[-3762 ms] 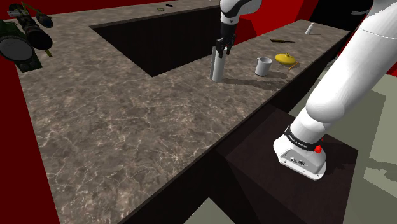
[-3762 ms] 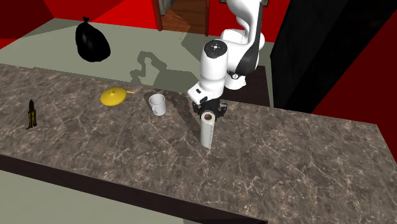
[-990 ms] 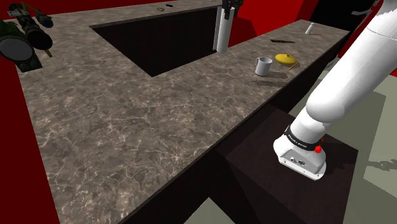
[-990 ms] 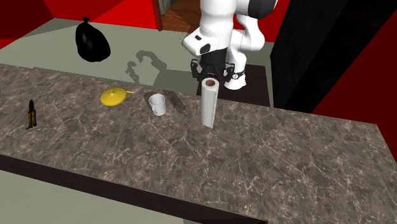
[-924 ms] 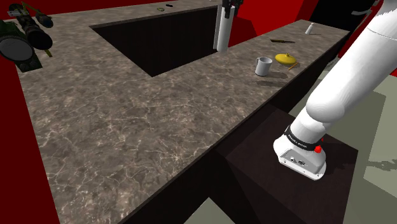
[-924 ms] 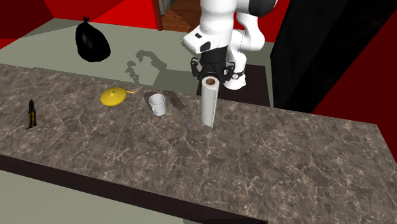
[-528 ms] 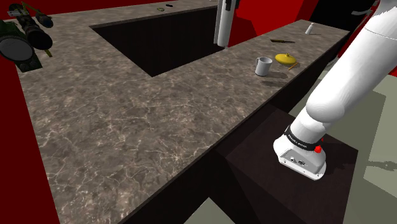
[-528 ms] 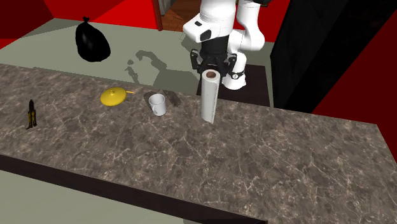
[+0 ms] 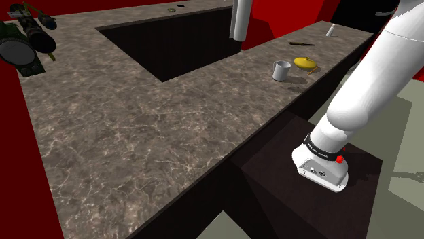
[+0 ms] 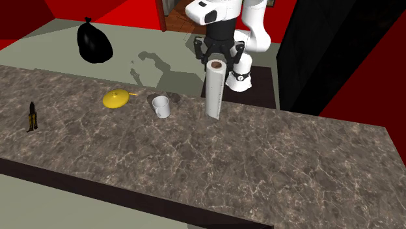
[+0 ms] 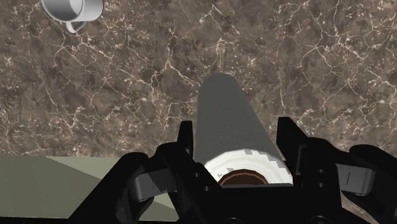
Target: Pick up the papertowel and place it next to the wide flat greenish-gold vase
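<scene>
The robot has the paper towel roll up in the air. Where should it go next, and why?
Probably carry it sideways toward the second exterior view's left, keeping it high. The gripper clasps the paper towel roll clear of the counter, and the yellow vase sits beyond the white mug, which stands between them.

Paper towel point(image 10: 215, 91), a tall whitish-grey roll with a brown core, held upright by its top end in the gripper point(image 10: 216, 62), clear of the marbled countertop point(image 10: 293, 162); vase point(image 10: 117, 98), low, wide and yellow-gold, standing on that countertop well apart from the roll.
</scene>
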Robot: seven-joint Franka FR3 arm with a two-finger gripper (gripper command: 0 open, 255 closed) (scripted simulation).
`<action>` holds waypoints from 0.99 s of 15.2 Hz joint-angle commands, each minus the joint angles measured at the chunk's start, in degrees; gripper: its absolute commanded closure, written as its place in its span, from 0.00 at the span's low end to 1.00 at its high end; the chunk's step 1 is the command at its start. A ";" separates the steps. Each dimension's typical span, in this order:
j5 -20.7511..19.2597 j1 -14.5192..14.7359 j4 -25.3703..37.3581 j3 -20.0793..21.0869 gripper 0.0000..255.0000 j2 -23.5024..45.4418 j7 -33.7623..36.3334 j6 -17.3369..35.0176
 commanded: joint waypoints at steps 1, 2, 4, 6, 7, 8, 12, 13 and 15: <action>0.11 0.00 2.86 0.00 1.00 0.93 -0.01 -1.96; 0.15 -0.02 3.90 -0.01 1.00 1.27 -0.05 -2.66; 0.18 -1.39 2.30 -1.26 1.00 1.09 -2.64 -1.21; 0.24 -2.76 1.07 -2.51 1.00 1.19 -5.23 0.16; 0.30 -3.45 0.59 -3.13 1.00 1.35 -6.52 0.82; 0.37 -4.14 0.19 -3.75 1.00 1.57 -7.82 1.45; 0.84 -6.97 -0.55 -6.16 1.00 3.14 -12.99 3.78; 1.02 -7.69 -0.52 -6.76 1.00 3.69 -14.28 4.31; 1.45 -9.17 -0.22 -7.92 1.00 4.99 -16.87 5.29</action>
